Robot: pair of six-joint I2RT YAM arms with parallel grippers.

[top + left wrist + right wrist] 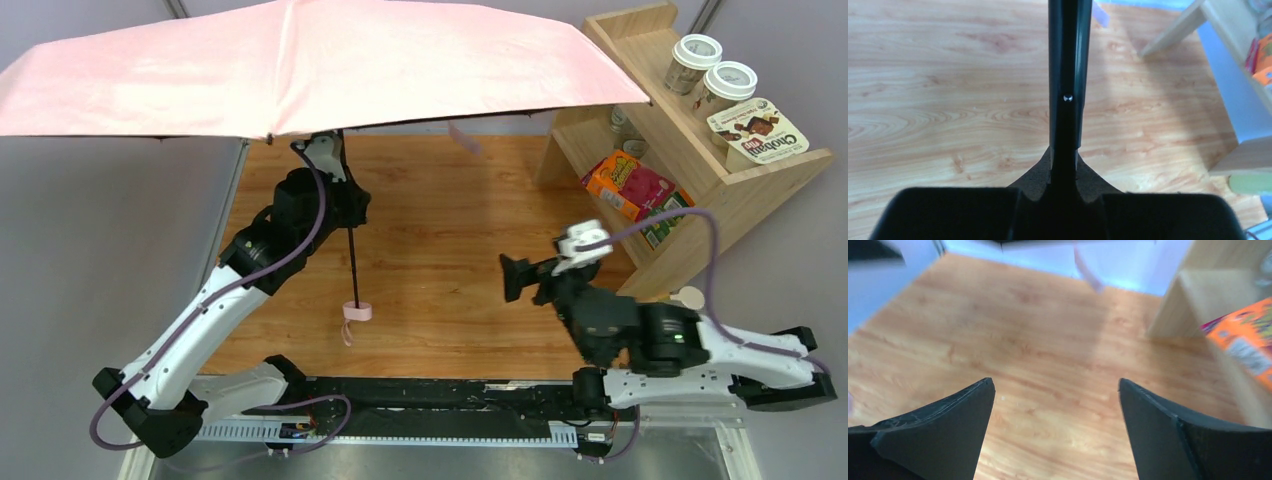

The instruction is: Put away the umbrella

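The pale pink thin-fabric folding umbrella stands fully open, its seamed canopy spread across the far side of the wooden table and out past its left edge. By my reading the putting-away has hardly begun: the canopy is not yet collapsed, the shaft not shortened, nothing wrapped or stowed.

The left gripper has its jaws nearly together, clamped on the thin dark shaft just under the canopy, holding it roughly upright; the small pink handle end hangs below with a pink strap trailing from it.

Further right, the right gripper has its jaws wide apart, holding and touching nothing, poised over bare wood; beside it stands a light wooden shelf of snack packets and cups.
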